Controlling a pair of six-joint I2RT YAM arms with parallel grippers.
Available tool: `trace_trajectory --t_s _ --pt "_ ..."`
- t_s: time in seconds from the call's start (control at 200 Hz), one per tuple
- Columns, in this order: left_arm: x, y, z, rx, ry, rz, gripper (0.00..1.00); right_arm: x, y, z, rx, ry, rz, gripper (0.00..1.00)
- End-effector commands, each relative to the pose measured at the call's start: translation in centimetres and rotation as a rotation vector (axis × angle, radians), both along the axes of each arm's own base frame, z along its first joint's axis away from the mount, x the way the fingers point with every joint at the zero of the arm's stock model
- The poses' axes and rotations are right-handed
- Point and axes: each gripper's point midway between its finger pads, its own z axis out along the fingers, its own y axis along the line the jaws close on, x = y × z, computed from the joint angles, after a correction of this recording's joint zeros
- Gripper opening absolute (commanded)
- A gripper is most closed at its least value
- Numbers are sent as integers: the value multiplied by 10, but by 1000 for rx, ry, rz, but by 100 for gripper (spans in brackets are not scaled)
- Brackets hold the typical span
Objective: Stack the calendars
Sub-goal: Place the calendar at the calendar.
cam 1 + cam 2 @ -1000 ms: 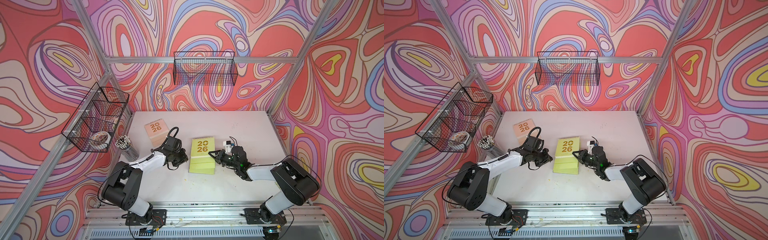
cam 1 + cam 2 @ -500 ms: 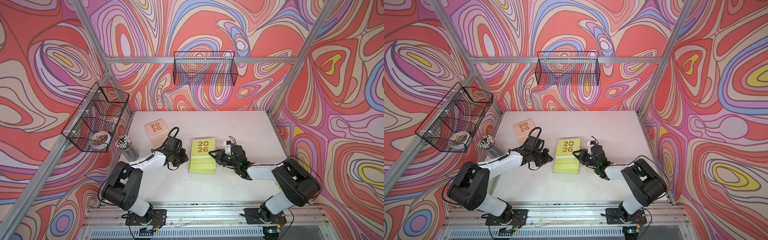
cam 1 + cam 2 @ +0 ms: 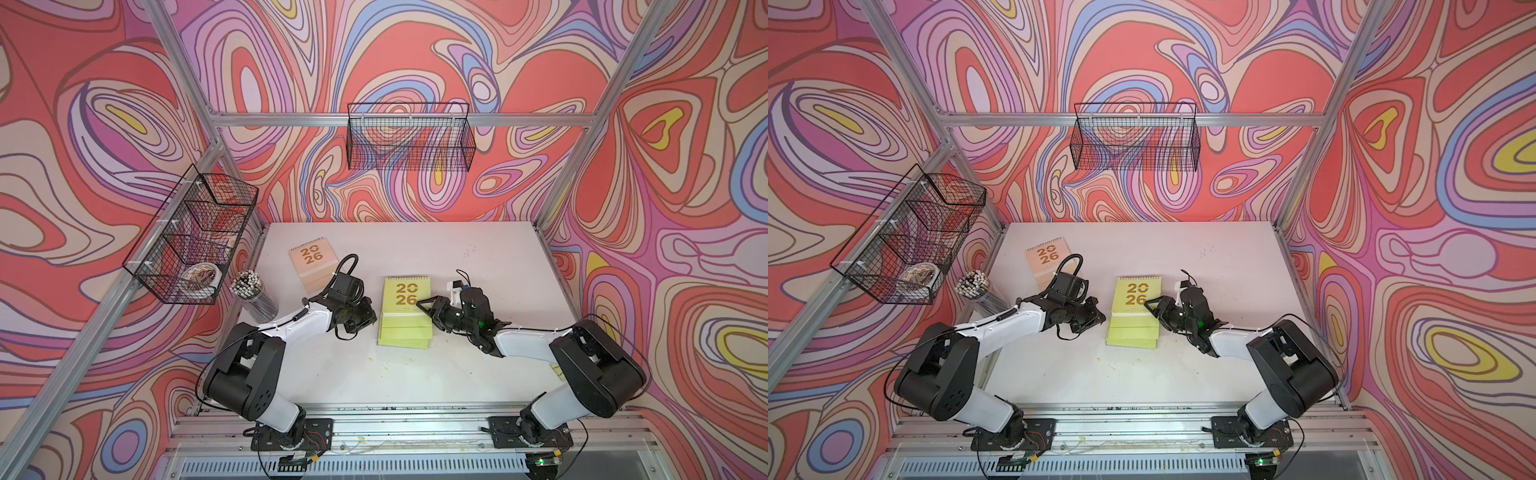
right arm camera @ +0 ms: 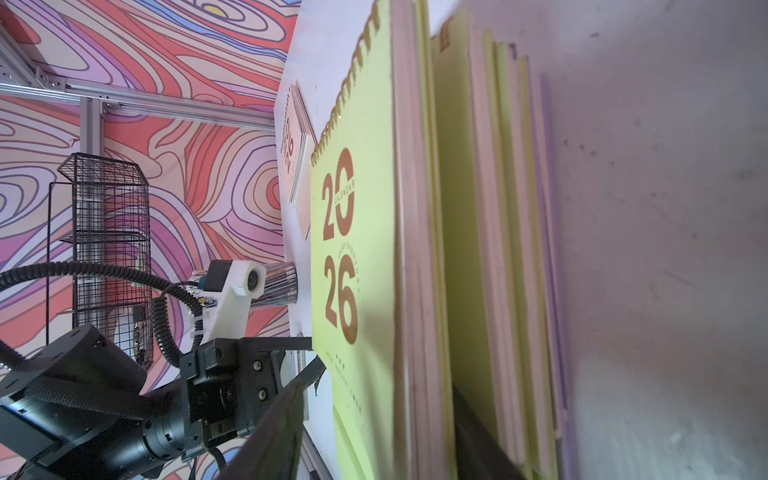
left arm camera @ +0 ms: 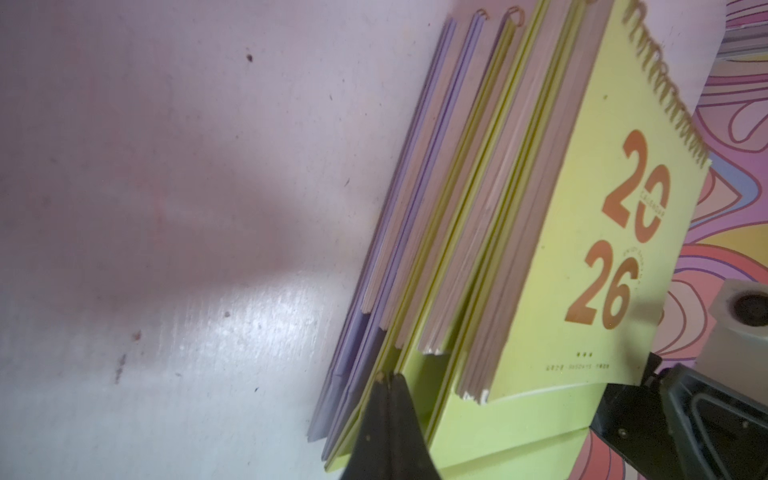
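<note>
Right pincer [image 3: 424, 311] newly spread around top lime calendar [image 3: 406, 297] reading "2026 CALENDAR", left pincer [image 5: 388, 379] pressed together

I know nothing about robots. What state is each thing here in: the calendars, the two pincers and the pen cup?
Stack of calendars: lying flat, green on top, lavender at the bottom, edges uneven.
Pink calendar: lying flat, apart from the stack, not yet stacked.
Left pincer: shut, tip at the stack's edge.
Right pincer: open, straddling the edge of the top green calendar.
Pen cup: upright.
</note>
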Motion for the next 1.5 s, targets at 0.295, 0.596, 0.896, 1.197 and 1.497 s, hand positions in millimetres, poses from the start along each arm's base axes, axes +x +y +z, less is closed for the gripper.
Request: trace_trajectory --t_s 0.295,0.596,0.896,1.197,1.497 --pt "4 0 2 12 -7 10 0 3 -1 7 -110 -3 15 62" --pt "4 -1 1 14 -4 7 0 3 3 4 -173 6 48 67" --pt "4 4 4 40 -11 5 0 2 -8 3 -235 11 16 72" --pt "7 25 22 184 -41 -16 0 1 -35 13 -375 -6 -54 89" --pt "21 79 53 466 -85 -2 0 20 -38 43 -481 -57 -55 94"
